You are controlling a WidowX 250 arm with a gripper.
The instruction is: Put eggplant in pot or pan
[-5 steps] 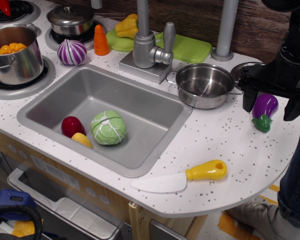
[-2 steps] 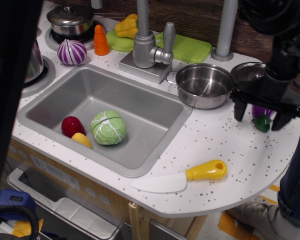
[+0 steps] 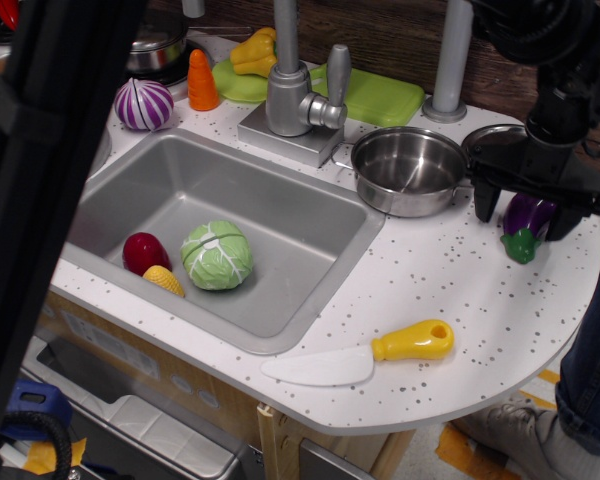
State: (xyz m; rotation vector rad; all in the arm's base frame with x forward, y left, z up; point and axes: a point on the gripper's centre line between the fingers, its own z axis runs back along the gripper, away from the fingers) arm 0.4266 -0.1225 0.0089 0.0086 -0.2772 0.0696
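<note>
Speckled counter point(image 3: 450, 290): eggplant point(image 3: 526, 222) is straddled by the wide-spread pincer point(image 3: 523, 212), stem pointed down-left, beside pan point(image 3: 410, 170).

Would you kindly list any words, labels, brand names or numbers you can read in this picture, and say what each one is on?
None: no readable text appears.
The eggplant, pan, gripper, knife and faucet carry no lettering.
The countertop shows only speckles, not characters.
</note>
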